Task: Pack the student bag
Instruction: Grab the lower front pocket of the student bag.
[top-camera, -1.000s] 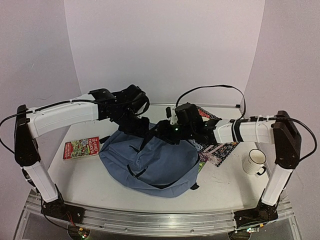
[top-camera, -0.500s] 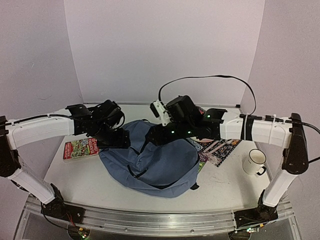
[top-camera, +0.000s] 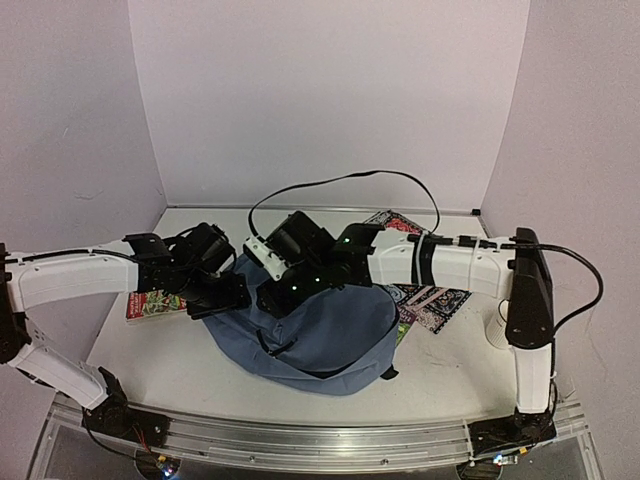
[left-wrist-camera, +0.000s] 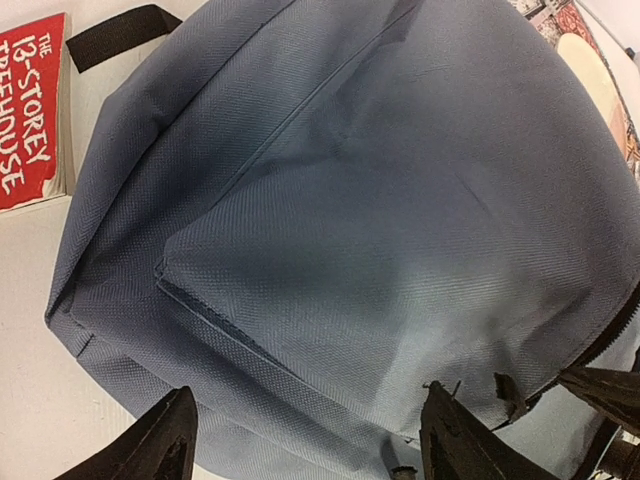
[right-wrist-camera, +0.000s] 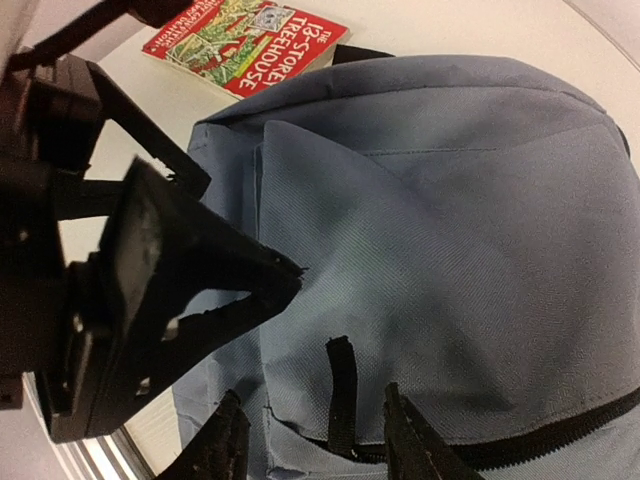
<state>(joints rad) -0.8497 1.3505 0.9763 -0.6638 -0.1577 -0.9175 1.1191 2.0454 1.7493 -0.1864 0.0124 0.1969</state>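
Over the student bag (top-camera: 320, 330), toward its left side, both arms now sit low and close together. A sec ago they were higher, by the bag's far edge, w/ the right arm off toward the bag's right. The left jaws went from part-closed to spread wide and hold nothing: only grey-blue fabric shows between them. The right jaws stand part-spread just above the bag, w/ a black pull tab (right-wrist-camera: 340, 395) in the gap near a zip line but not pinched. The bag lies flat on the tabletop (top-camera: 450, 375), same spot as before. A red book (top-camera: 150, 300) lies just left of the bag and a patterned book (top-camera: 435, 300) at its right, both outside it. Prob. meaning: the left side let go, a fresh grip at the zip is being lined up, and nothing's packed yet.
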